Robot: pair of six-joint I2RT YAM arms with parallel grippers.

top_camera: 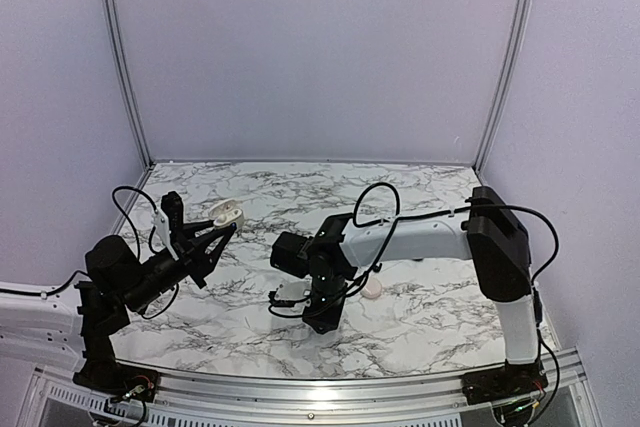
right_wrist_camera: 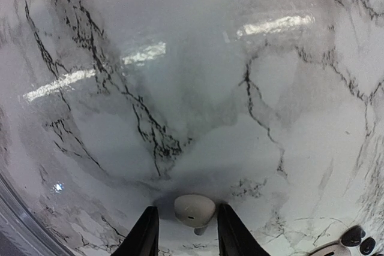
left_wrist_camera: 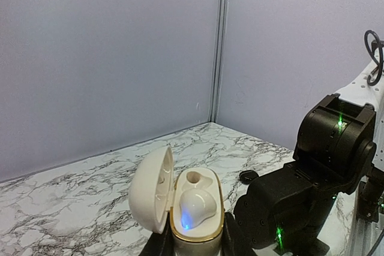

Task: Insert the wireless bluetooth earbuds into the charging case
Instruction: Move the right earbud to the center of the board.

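Right wrist view showed the right end effector (right_wrist_camera: 186,223) parted astride a white earbud (right_wrist_camera: 194,210) on the worktop (right_wrist_camera: 180,88), not pinching it. Tiny, light and slick, it probably needed a gentle squeeze across its rounded body. The left end effector (left_wrist_camera: 193,249) clamped the open charging case (left_wrist_camera: 195,217)

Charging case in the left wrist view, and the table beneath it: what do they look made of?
Charging case: probably moulded plastic, cream, smooth with a soft sheen. Its rim looks gold and metallic, perhaps only a coating.
Table: white with dark veins, like marble. Sharp lamp reflections in the right wrist view show a glossy finish. Stone or printed laminate, I cannot tell.
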